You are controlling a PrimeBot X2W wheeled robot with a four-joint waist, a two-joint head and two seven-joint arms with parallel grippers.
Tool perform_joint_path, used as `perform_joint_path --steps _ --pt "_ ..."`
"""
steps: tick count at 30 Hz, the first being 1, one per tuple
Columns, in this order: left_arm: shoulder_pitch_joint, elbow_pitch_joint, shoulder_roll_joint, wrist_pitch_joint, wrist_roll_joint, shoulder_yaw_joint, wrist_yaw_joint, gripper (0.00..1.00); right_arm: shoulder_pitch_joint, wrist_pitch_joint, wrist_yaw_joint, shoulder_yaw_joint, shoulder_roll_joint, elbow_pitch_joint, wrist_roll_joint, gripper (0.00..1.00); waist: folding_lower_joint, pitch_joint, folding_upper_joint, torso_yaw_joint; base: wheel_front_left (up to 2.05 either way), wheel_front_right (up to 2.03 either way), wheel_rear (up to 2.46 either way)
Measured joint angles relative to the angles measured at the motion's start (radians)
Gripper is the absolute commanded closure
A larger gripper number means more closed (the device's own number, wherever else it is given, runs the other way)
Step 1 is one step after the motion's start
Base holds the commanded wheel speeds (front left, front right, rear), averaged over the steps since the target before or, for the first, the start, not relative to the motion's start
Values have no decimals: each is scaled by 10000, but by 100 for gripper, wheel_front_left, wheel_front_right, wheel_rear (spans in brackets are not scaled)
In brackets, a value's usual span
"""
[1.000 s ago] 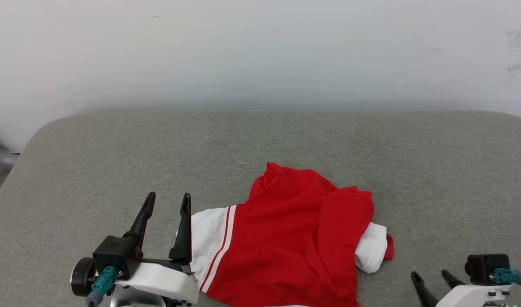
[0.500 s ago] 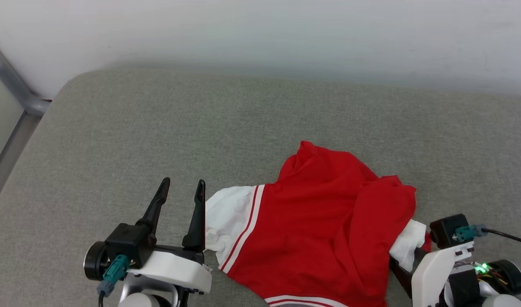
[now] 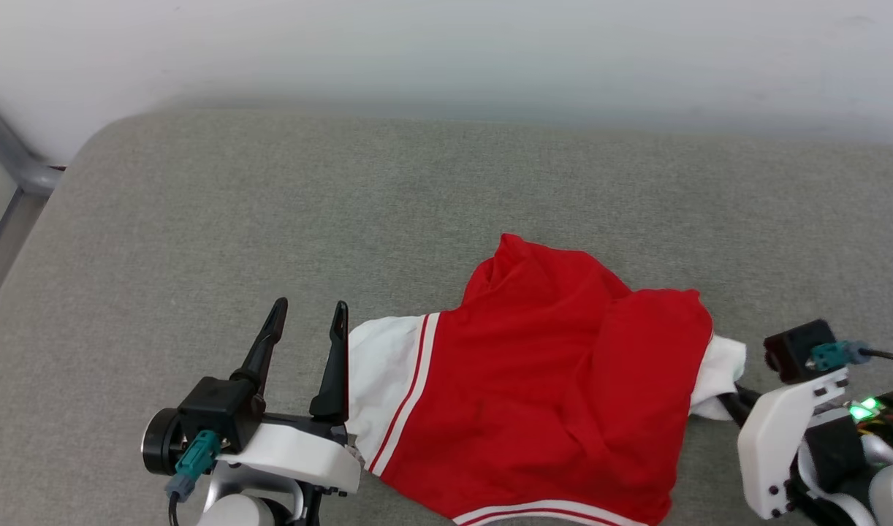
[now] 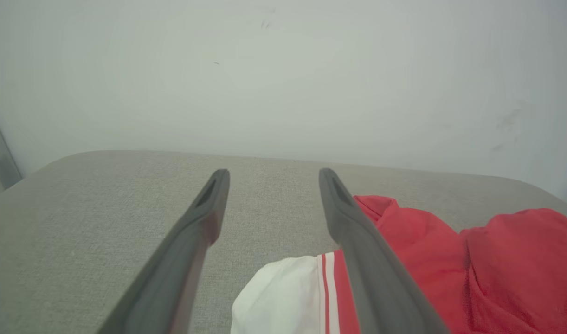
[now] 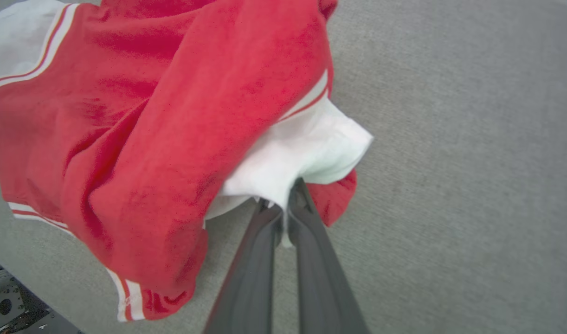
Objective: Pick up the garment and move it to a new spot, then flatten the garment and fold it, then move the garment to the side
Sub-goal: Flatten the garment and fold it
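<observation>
**Head view.** Garment [image 3: 549,380], bright red, crumpled on grey padded surface [image 3: 417,183], right of centre and toward the near edge. Red body folded over itself, striped hem [image 3: 541,510] at the bottom. Left white sleeve end [image 3: 377,380], trimmed with thin red and white stripes, spread flat toward left gripper [image 3: 310,305]. Left gripper wide open and empty, fingers pointing away from the robot, inner finger just beside that sleeve end. Right gripper [image 3: 731,400] low at the garment's right side, fingertips covered by right white sleeve end [image 3: 720,369]. Teal connector [image 3: 198,449] on the left wrist, another on the right. Green light [image 3: 867,405] on the right arm. Pale wall [image 3: 446,44] behind, metal rail [image 3: 8,161] at far left.

**Left wrist view.** Left gripper [image 4: 272,174] spread wide above bare padded surface [image 4: 102,208], nothing between the fingers. One finger crossing in front of the garment [image 4: 450,269] and partly hiding the left white sleeve end [image 4: 283,297]. Wall [image 4: 283,69] beyond, marked with faint scuffs.

**Right wrist view.** Right gripper [image 5: 283,204] closed tight, fingers pressed together on a fold of the right white sleeve end [image 5: 311,148]. Red garment [image 5: 149,116] draped over and past that sleeve, filling the upper left. Padded surface [image 5: 450,139] bare to the right. Dark hardware [image 5: 9,311] past the surface's edge at lower left.
</observation>
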State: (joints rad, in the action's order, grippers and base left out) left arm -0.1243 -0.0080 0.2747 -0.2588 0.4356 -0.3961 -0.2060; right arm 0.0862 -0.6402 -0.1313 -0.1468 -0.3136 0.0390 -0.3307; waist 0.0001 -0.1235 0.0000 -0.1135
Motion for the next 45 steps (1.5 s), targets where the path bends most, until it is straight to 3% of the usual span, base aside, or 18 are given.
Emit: perform_joint_path --steps 9,15,20,21,22,23,29,38,45 --pt "20 -35 -44 -12 -15 52 -6 0 348 -1283 0 1221 -1638 878 161 100 -1 38 0 661 0 0 0" --pt "-59 42 -100 -13 -13 42 35 0 -55 -1616 0 2052 -1720 159 -52 100 -1 -263 0 765 0 0 0" --pt "-220 198 -163 -13 -13 52 79 0 -366 -1091 0 2355 -1089 -901 -104 100 -1 -565 0 763 0 0 0" --pt "-234 240 -161 -13 -13 71 84 0 -382 -892 0 2451 -959 -1101 -127 84 0 -608 0 760 0 0 0" --pt "-238 278 -159 -13 -13 75 86 0 -381 -635 2 2543 -792 -1246 -125 51 -1 -646 0 764 0 0 0" --pt "-239 307 -159 -13 -13 86 98 0 -379 -385 2 2600 -654 -1411 -107 0 0 -669 0 766 0 0 0" --pt "-257 426 -61 -13 -8 155 125 0 -267 1404 2 2853 -35 -1902 59 0 0 -587 0 822 0 0 0" --pt "117 468 230 150 123 257 35 0 -150 5062 2 3359 1080 -1336 731 0 0 61 0 1023 0 0 0" --pt "372 380 391 366 274 387 -69 0 -508 6238 2 2957 1687 -449 1131 0 -1 528 0 1236 0 0 0"
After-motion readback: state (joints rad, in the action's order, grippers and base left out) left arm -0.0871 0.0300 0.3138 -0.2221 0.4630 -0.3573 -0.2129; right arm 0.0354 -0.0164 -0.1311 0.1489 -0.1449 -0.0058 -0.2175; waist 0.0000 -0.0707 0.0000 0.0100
